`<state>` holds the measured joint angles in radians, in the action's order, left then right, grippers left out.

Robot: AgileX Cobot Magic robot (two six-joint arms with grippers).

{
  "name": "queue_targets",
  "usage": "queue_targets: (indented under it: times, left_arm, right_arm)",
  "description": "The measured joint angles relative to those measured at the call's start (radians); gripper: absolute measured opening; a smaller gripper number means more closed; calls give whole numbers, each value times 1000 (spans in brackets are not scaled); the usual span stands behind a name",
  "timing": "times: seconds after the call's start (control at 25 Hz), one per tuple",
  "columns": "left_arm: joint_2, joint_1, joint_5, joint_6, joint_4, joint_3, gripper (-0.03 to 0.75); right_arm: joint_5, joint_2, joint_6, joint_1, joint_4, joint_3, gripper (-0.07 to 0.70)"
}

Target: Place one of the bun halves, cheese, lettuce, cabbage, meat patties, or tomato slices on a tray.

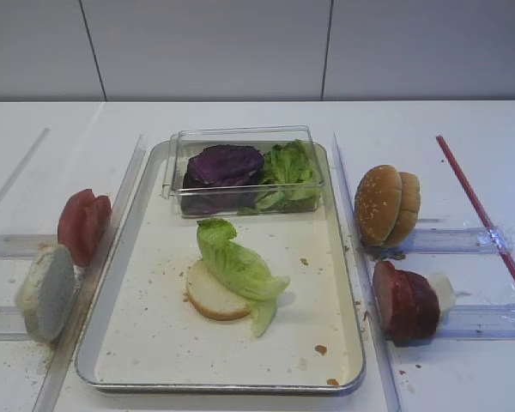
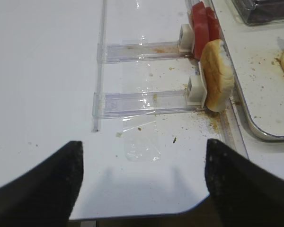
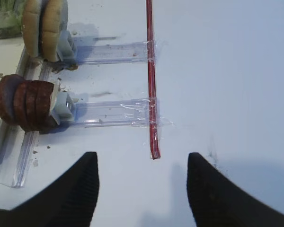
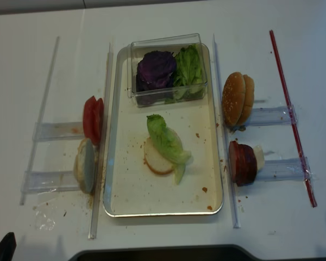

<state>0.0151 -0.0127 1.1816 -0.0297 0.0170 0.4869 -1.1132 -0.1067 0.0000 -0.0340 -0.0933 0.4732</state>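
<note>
Dark reddish-brown meat patties [image 3: 26,105] stand ahead-left of the right gripper [image 3: 142,184] — jaws parted, holding nothing; approach squarely, pinching one disc's faces — not the stack.

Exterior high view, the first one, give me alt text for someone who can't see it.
A silver tray holds a pale bun half with a lettuce leaf draped over it, behind them a clear box of purple and green leaves. Left of the tray stand tomato slices and a bun half; right, sesame buns and meat patties.
</note>
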Motion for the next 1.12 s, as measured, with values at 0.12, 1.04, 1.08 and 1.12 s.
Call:
queue_targets:
  times: [0.12,1.04,1.08,1.12]
  left_arm:
    - [0,0,0,0,0,0,491]
    - [0,0,0,-1,0,0,491]
    - [0,0,0,-1,0,0,491]
    - [0,0,0,-1,0,0,491]
  right_arm:
    - [0,56,7,0,11,0,424]
    - [-6,123,35,0,43,0,424]
    - [-6,123,37,0,43,0,424]
    - [-6,123,37,0,43,0,424]
